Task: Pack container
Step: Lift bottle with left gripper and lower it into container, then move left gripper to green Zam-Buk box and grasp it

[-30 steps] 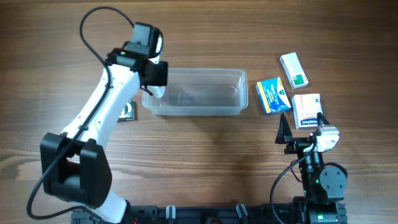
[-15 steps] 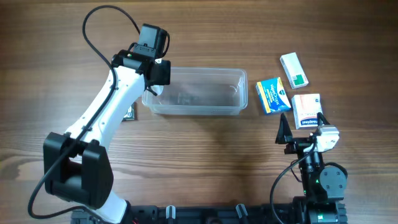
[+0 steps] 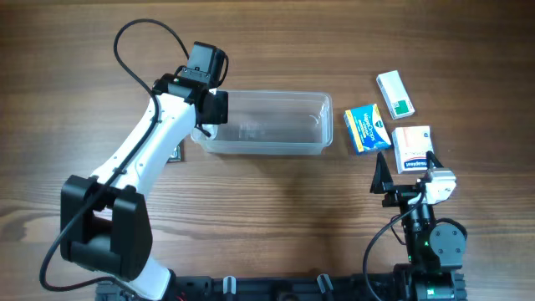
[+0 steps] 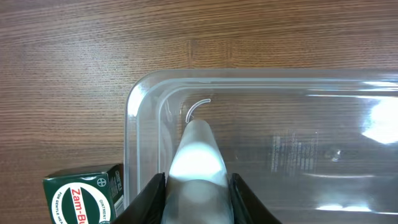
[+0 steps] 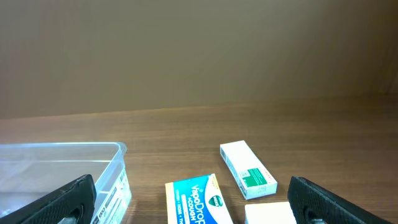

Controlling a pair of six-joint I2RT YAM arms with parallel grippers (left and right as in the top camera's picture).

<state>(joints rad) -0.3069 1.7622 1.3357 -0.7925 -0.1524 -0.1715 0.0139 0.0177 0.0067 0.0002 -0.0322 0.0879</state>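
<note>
Overhead, the clear container (image 3: pixel 328 121) lies lengthwise on the wooden surface (image 3: pixel 267 217), a little toward 12 o'clock from its centre. Left jaws are closed on a white bottle (image 4: pixel 196 162), held over the container's 9 o'clock end, within the rim line. A green box (image 4: pixel 84 198) lies on the surface just outside that end, at 8 o'clock. Right jaws are spread wide with nothing between them, at 5 o'clock of the surface. Off the container's 3 o'clock end, a blue box (image 3: pixel 362 128) lies nearest. Beyond it are a white-and-green box (image 3: pixel 395 94) at 2 o'clock and a white-and-orange box (image 3: pixel 412 148) at 4 o'clock.
</note>
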